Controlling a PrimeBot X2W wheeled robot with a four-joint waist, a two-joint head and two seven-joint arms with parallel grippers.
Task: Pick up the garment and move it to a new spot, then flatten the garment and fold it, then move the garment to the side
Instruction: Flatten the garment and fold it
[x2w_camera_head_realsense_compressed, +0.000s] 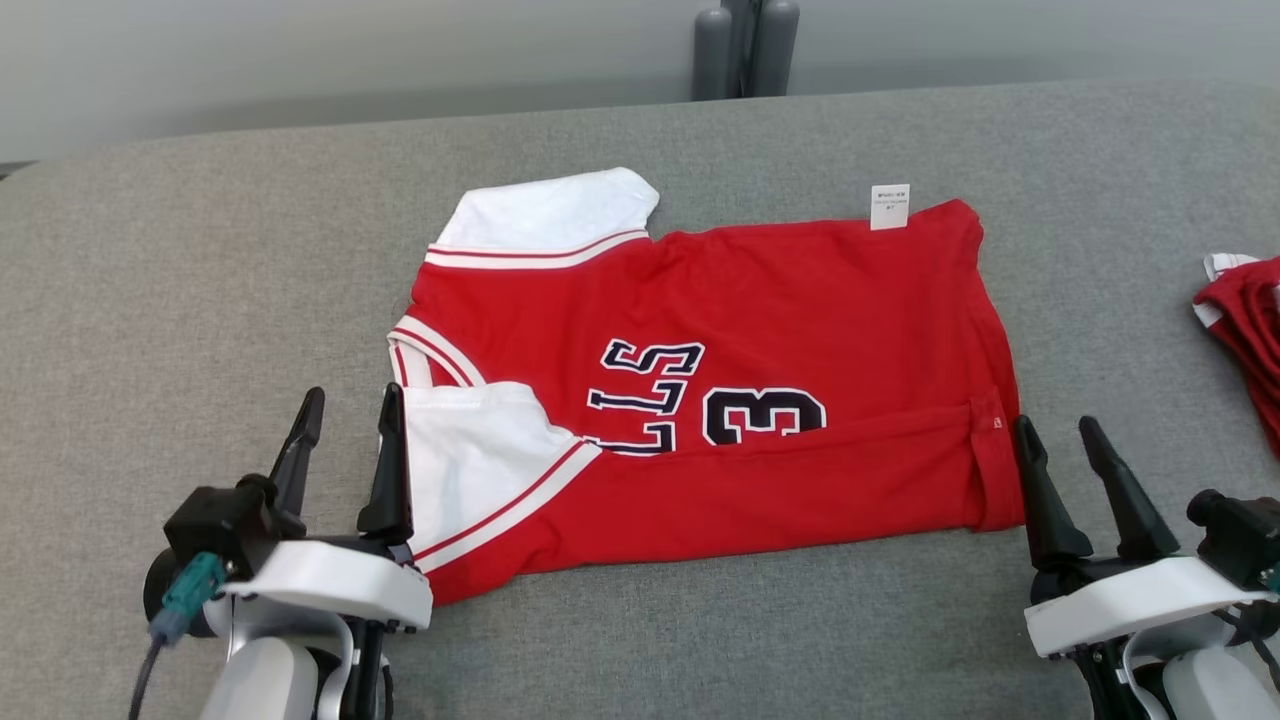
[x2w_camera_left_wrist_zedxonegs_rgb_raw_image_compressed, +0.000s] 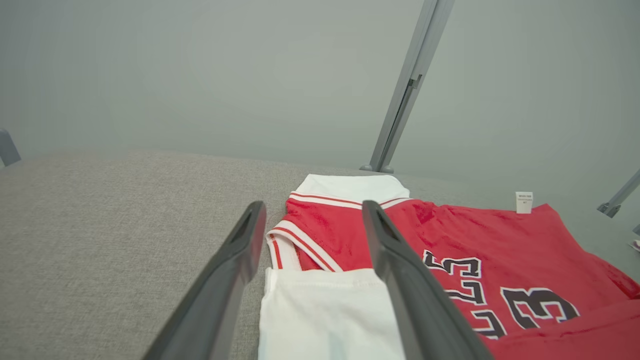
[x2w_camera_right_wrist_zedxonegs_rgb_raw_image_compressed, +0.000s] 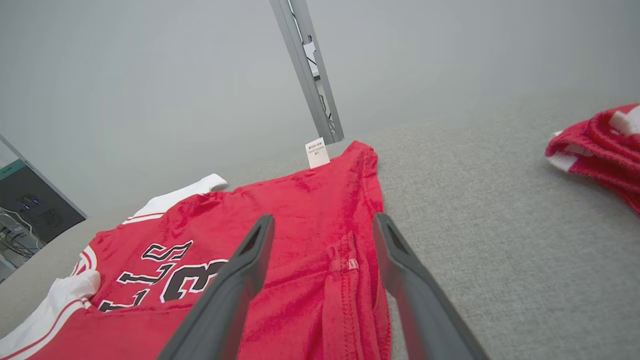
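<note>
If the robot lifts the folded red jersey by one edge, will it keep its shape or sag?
The red jersey is probably floppy: it lies thin with soft creases, so lifted by one edge it would likely sag and unfold. It seems light for its area. On the rough grey surface it would perhaps drag, not slide.

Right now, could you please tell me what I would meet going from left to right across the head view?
In order: left gripper → red jersey → right gripper → bundled red garment at the right edge.
</note>
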